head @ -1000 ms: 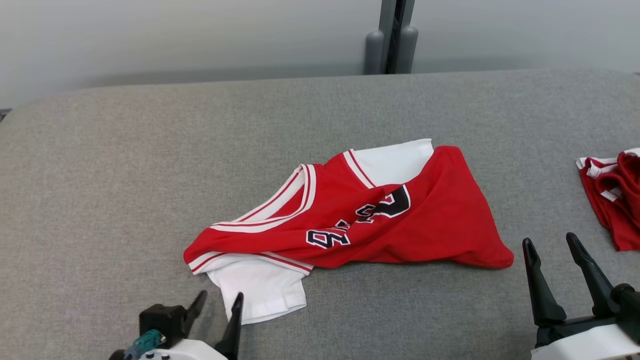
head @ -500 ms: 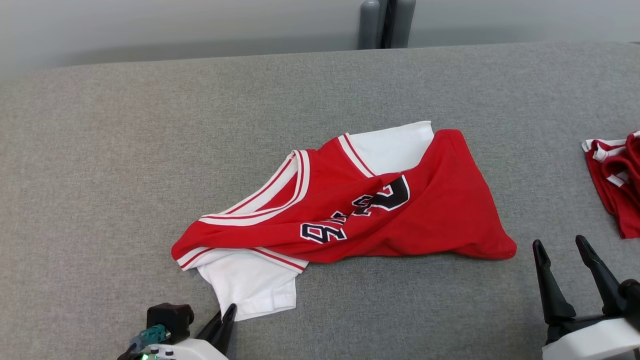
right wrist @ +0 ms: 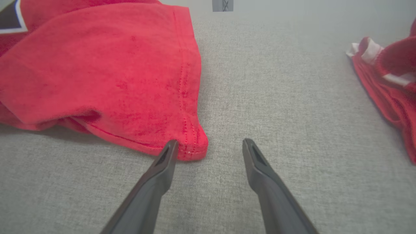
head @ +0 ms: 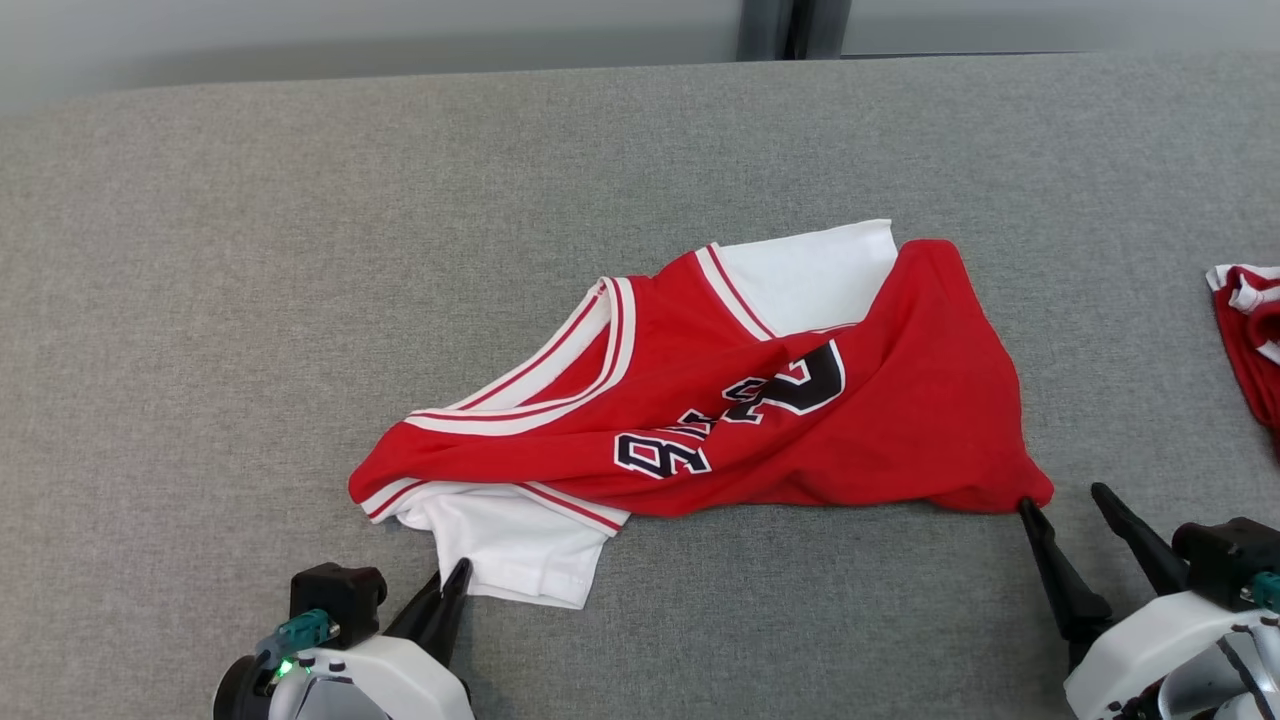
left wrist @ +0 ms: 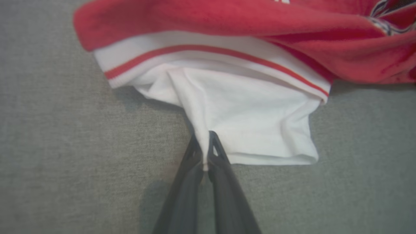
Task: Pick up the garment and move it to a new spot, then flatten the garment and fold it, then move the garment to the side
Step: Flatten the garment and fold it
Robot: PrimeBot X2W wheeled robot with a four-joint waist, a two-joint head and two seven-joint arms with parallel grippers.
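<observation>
Garment (head: 760, 400) sleeve pinched in left tool (left wrist: 204, 143), plain from wrist view; right tool (right wrist: 210, 143) gapes.

Open grey surface (head: 250, 250) around garment (head: 900, 400); red heap (head: 1250, 340) far right.

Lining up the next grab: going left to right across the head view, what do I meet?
left gripper, shut on the white sleeve → red jersey → right gripper, open → second red garment

Garment (head: 700, 420) lies mid padded surface (head: 250, 250). Left gripper (head: 458, 575) touches its near-left corner, right gripper (head: 1062, 498) sits at its near-right corner. Crumpled cloth (head: 1250, 340) well apart, at right edge.
</observation>
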